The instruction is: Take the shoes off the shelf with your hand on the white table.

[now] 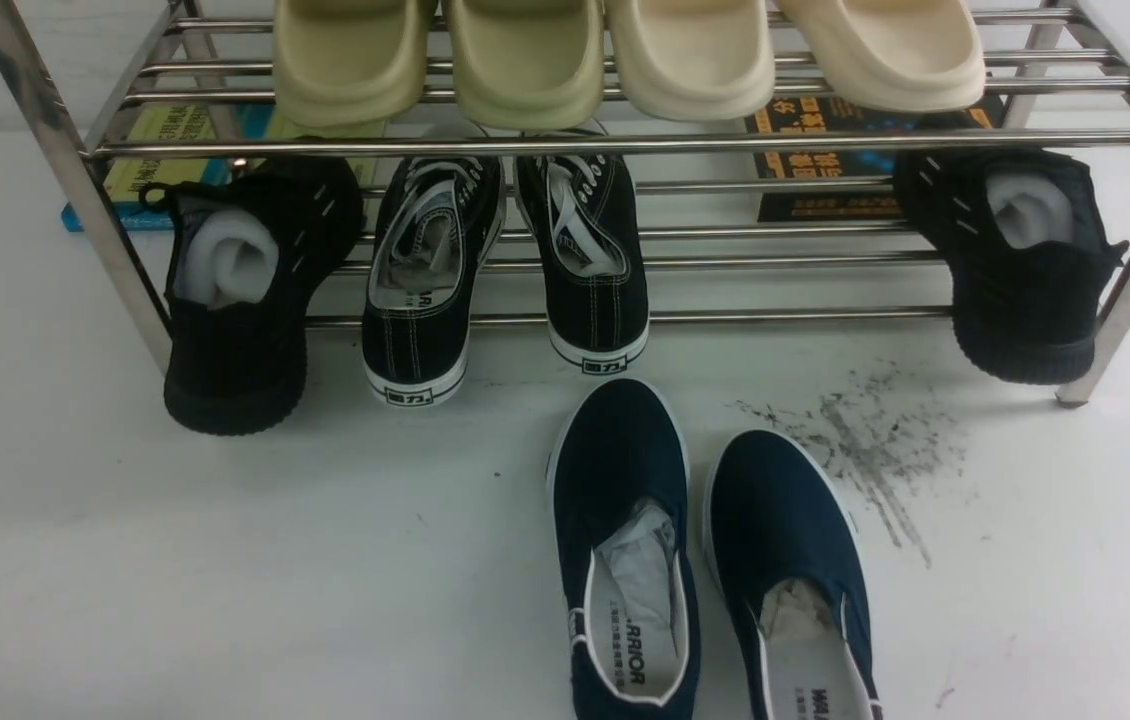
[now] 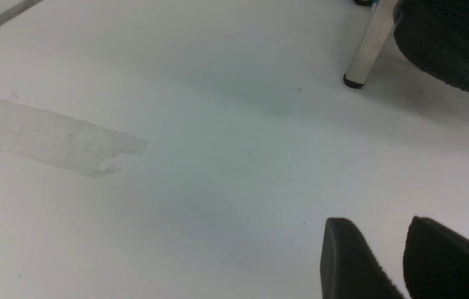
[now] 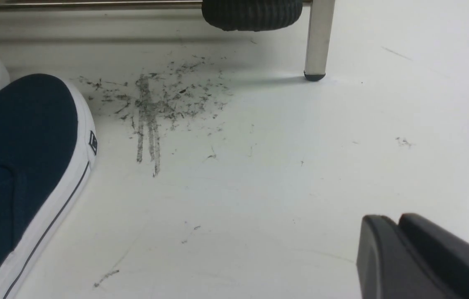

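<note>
- Front view: navy shoes sit side by side on the white counter, lower centre of frame, off the shelf. Toes point toward the shelf, heels toward the bottom edge. Paper stuffing visible in both, "WARRIOR" readable on the left insole.
- Shelf spans the upper half of the frame. Top tier: four cream slippers in a row. Lower tier: black knit shoe at left, pair of black lace-up sneakers centre-left, second black knit shoe at right. All hang heel-down over the front bar.
- Dark scuff patch on the counter, just right of the navy pair. Books lie behind the shelf, upper right; another at upper left.
- No arm shows in this view.
- Left wrist view: left pincer at lower right, two black ribbed fingers with a clear gap, apart, nothing between them. It hangs over bare counter. Shelf leg and the sole of a black knit shoe in the upper right corner. Faint tape-like residue mark at left.
- Right wrist view: right pincer at lower right; the two fingers overlap from this angle, so I cannot tell if they are apart or together. Nothing is gripped.
- One navy shoe fills the left edge, white sole on the counter, well apart from the pincer. Scuff patch at upper centre, shelf leg and black sole along the top.
</note>
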`<act>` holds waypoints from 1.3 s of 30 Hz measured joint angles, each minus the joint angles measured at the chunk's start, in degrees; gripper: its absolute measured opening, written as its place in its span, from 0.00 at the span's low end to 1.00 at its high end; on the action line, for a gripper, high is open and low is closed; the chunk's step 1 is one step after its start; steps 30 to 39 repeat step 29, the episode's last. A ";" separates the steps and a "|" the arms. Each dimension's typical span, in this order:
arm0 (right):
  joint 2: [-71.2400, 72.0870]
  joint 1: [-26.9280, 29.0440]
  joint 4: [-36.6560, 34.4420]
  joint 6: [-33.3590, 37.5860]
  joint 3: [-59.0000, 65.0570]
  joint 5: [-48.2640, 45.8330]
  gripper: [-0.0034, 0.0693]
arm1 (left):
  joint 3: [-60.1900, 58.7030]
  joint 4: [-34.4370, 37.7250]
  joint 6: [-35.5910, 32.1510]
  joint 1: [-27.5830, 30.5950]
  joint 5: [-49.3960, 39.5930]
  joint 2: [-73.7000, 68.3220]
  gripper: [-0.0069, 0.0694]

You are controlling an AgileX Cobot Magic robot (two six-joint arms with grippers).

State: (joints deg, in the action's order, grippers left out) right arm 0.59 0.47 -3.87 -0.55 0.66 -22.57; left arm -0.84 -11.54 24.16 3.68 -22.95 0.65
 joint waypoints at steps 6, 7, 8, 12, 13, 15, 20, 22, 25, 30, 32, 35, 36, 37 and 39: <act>0.00 0.00 0.00 0.00 0.00 0.00 0.16 | 0.00 0.00 0.00 0.00 0.00 0.00 0.41; 0.00 0.00 0.00 0.00 0.00 0.00 0.16 | 0.00 0.00 0.00 0.00 0.00 0.00 0.41; 0.00 0.00 0.00 0.00 0.00 0.00 0.16 | 0.00 0.00 0.00 0.00 0.00 0.00 0.41; 0.00 0.00 0.00 0.00 0.00 0.00 0.17 | 0.00 0.00 0.00 0.00 0.00 0.00 0.41; 0.00 0.00 0.00 0.00 0.00 0.00 0.17 | 0.00 0.00 0.00 0.00 0.00 0.00 0.41; 0.00 0.00 0.00 0.00 0.00 0.00 0.18 | 0.00 0.00 0.00 0.00 0.00 0.00 0.41; 0.00 0.00 0.00 0.00 0.00 0.00 0.19 | 0.00 0.00 0.00 0.00 0.00 0.00 0.41; 0.00 0.00 0.00 0.00 0.00 0.00 0.19 | 0.00 0.00 0.00 0.00 0.00 0.00 0.41; 0.00 0.00 0.00 0.00 0.00 0.00 0.19 | 0.00 0.00 0.00 0.00 0.00 0.00 0.41; 0.00 0.00 0.00 0.00 0.00 0.00 0.20 | 0.00 0.00 0.00 0.00 0.00 0.00 0.41; 0.00 0.00 0.00 0.00 0.00 0.00 0.20 | 0.00 0.00 0.00 0.00 0.00 0.00 0.41; 0.00 0.00 0.00 0.00 0.00 0.00 0.20 | 0.00 0.00 0.00 0.00 0.00 0.00 0.41; 0.00 0.00 0.00 0.00 0.00 0.00 0.20 | 0.00 0.00 0.00 0.00 0.00 0.00 0.41; 0.00 0.00 0.00 0.00 0.00 0.00 0.20 | 0.00 0.00 0.00 0.00 0.00 0.00 0.41; 0.00 0.00 0.00 0.00 0.00 0.00 0.20 | 0.00 0.00 0.00 0.00 0.00 0.00 0.41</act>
